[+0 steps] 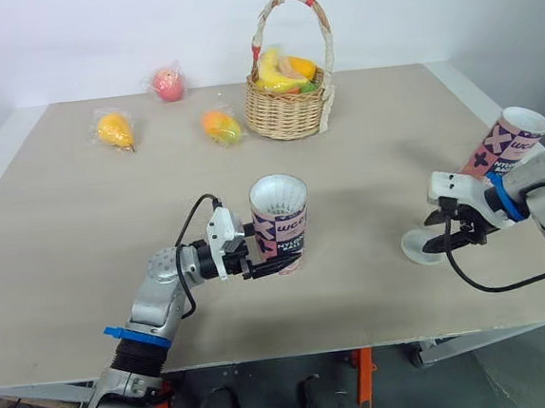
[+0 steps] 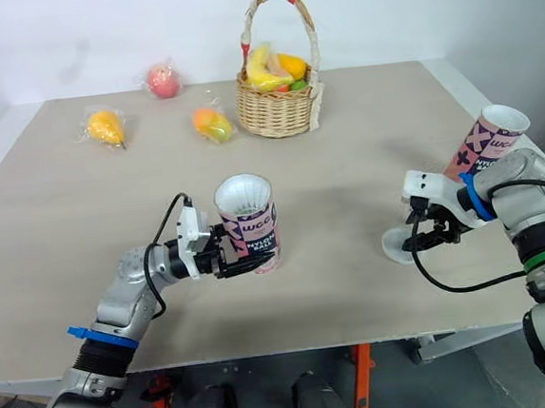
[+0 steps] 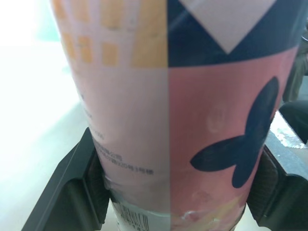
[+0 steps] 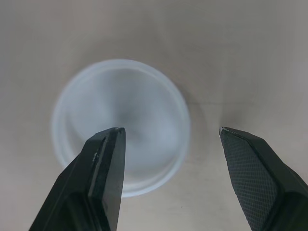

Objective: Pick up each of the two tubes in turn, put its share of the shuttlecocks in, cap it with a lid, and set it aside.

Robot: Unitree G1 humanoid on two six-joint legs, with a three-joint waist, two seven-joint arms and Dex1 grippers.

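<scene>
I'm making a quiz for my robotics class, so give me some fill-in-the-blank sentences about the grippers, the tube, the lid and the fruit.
The left gripper is ____ on the upright tube.
Above the white lid, the right gripper has its fingers ____.
Outside the basket, ____ wrapped fruits lie on the table.
Missing words: shut, open, three.
</scene>
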